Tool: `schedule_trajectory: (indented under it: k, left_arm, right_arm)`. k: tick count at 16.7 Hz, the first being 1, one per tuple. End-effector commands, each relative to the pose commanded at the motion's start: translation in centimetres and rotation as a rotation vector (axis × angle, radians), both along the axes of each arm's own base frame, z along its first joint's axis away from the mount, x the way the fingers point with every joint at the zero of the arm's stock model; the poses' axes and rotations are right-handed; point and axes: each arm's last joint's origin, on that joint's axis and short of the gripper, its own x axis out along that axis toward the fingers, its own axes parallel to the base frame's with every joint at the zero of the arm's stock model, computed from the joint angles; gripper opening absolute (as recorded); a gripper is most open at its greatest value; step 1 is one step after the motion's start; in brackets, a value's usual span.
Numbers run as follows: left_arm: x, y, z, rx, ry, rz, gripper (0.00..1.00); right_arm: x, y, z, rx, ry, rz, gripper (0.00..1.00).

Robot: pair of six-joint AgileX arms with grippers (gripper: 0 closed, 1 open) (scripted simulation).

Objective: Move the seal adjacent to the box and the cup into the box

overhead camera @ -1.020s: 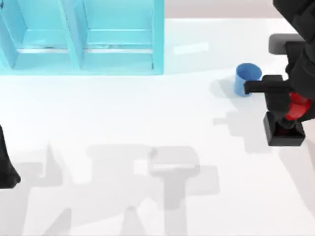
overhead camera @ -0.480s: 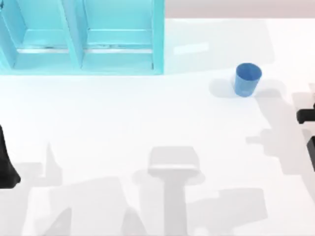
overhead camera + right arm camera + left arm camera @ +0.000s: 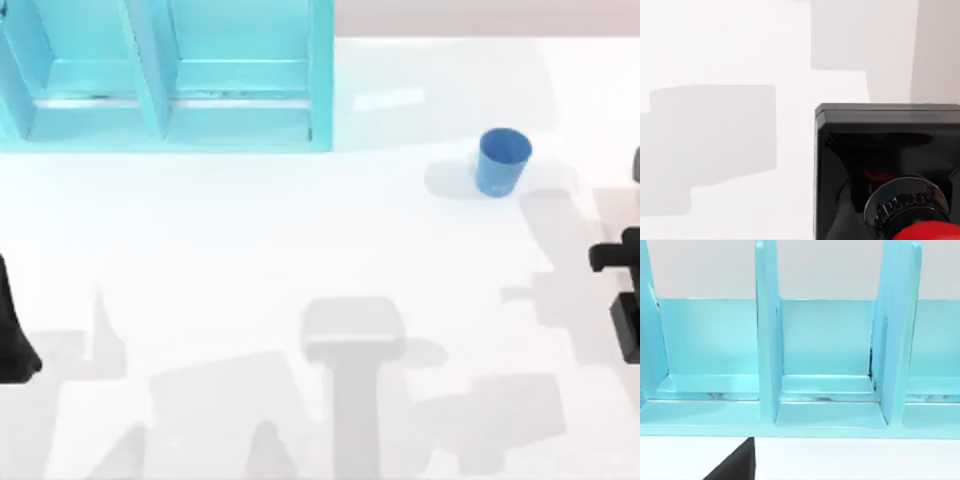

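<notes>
The blue cup (image 3: 503, 160) stands upright on the white table, right of the teal box (image 3: 320, 90). My right gripper (image 3: 625, 290) is at the top view's right edge, below the cup and well apart from it, shut on the seal. The seal's black block base (image 3: 630, 330) pokes in at that edge. In the right wrist view the seal (image 3: 880, 150) is close up, with its red knob (image 3: 927, 232) at the frame's edge. My left arm (image 3: 10, 335) stays parked at the left edge, facing the box (image 3: 767, 340).
The box has upright dividers (image 3: 897, 330) that form open compartments along the table's back left. Arm shadows lie across the white table (image 3: 300, 230) between the box, the cup and the front edge.
My right gripper has carried the seal from beside the cup off to the right edge and a little toward the front. The cup, once partly covered, now stands in full sight.
</notes>
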Motion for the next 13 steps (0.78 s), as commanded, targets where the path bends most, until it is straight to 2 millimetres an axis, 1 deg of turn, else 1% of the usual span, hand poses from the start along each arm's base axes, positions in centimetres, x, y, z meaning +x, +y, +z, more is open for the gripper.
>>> schedule_trajectory:
  k: [6, 10, 13]
  left_arm:
    - [0.0, 0.0, 0.0, 0.000, 0.000, 0.000, 1.00]
    - [0.0, 0.0, 0.0, 0.000, 0.000, 0.000, 1.00]
    - [0.0, 0.0, 0.0, 0.000, 0.000, 0.000, 1.00]
  right_arm:
    - [0.1, -0.1, -3.5, 0.001, -0.003, -0.001, 0.00]
    - [0.1, -0.1, -3.6, 0.001, -0.002, -0.001, 0.00]
    - [0.1, -0.1, -3.6, 0.001, -0.002, -0.001, 0.23]
